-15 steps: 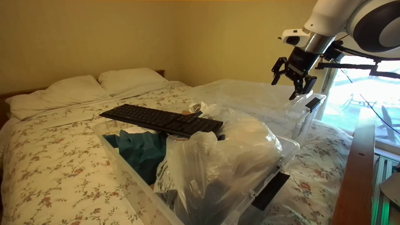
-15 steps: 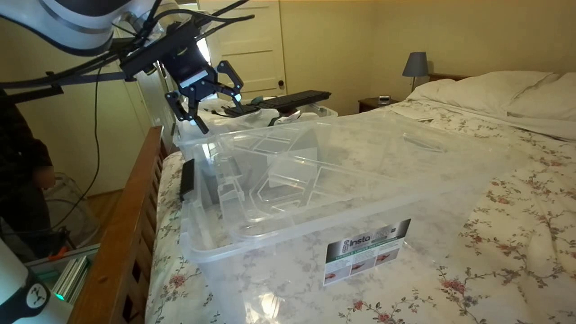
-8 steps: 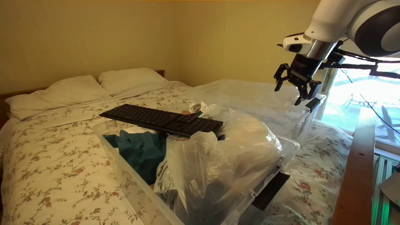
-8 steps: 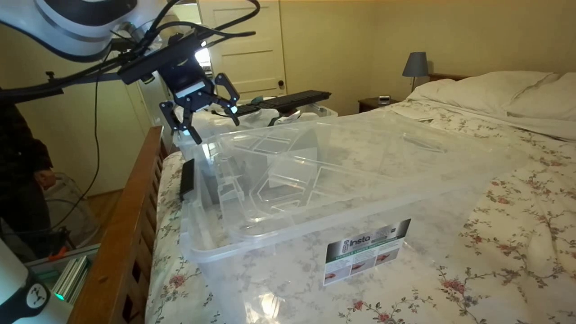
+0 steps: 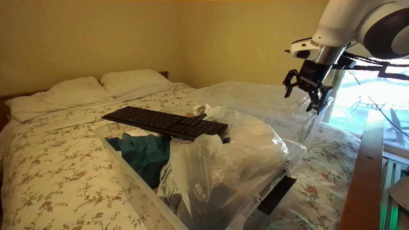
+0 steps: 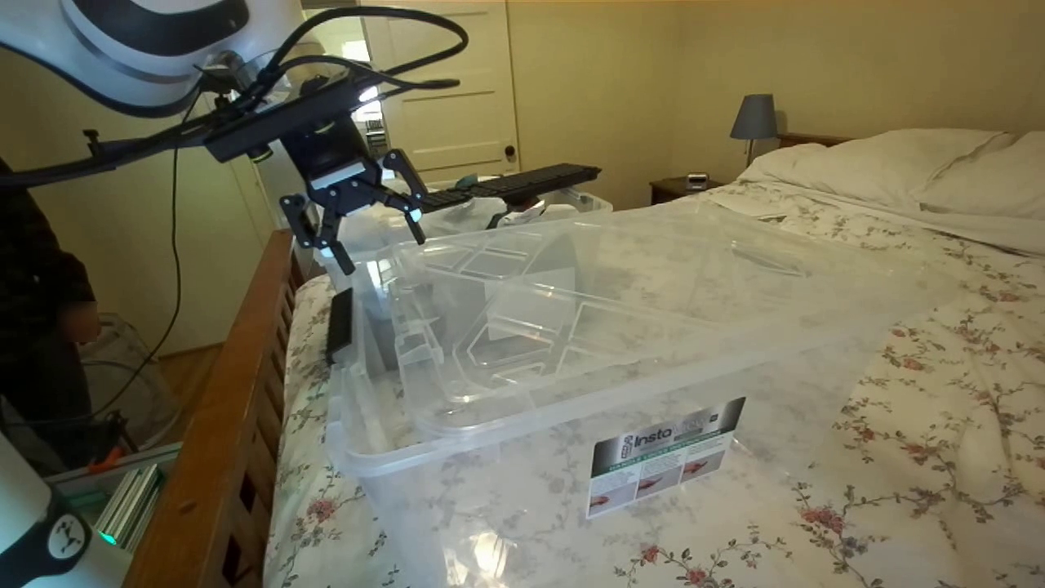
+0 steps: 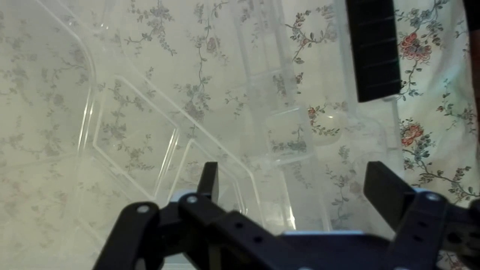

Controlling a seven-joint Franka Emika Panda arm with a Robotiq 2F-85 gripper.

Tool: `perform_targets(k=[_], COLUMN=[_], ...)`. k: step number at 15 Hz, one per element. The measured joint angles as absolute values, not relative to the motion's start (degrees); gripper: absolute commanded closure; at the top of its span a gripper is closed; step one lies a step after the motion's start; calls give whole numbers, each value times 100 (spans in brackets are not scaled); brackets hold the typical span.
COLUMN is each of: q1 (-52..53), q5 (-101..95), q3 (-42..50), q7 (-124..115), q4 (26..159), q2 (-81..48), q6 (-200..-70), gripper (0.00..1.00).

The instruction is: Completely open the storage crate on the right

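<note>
My hand (image 6: 382,249) hangs over the end of the storage crate (image 6: 490,490) with the black clip (image 6: 340,322), fingers (image 7: 209,180) spread wide, nothing between them. Crate sits on the counter (image 6: 939,490), here a made bed, next to the loaded crate (image 5: 132,180) and near the wooden rail (image 6: 208,416). Clear lid (image 6: 637,335) lies over most of it; whether it's fastened, can't tell. No contact that I can make out. Reads as the approach step, the real opening not done yet.

Main risk: depth. Lid and rim are see-through, only the clip stands out, so I could easily go too low and jam a fingertip onto the plastic. Next: alignment. In the wrist view the clip lies off past my fingers, not between them; squeezing here would likely pinch air or the wrong edge. If I do catch the lid, thin plastic may flex and slip out, or the whole crate may lift or slide, since it looks light and the counter soft. A hard outward pull might bang my knuckles on the rail. Lid swung toward the loaded crate could catch the plastic bag (image 5: 220,172) or the keyboard (image 5: 159,123) on top.
</note>
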State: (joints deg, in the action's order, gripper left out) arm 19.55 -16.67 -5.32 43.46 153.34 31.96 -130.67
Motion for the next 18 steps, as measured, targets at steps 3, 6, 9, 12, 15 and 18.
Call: perform_targets(k=[3, 6, 9, 12, 15, 18], q1=[1967, 1976, 1974, 1925, 1667, 1212], q5=[-1662, -1635, -1608, -1639, -1934, -2516], q3=[-539, -540, -539, -649, -994, -1387], q7=[4287, 4207, 4063, 3620, 2983, 2331], q4=[15420, 15567, 15737, 15774, 15774, 15772], q2=[3184, 3173, 3173, 3046, 2797, 2565], q6=[-13356, -13686, -14205, -14980, -15530, -15863], gripper=[0, 0, 0, 0, 0, 0])
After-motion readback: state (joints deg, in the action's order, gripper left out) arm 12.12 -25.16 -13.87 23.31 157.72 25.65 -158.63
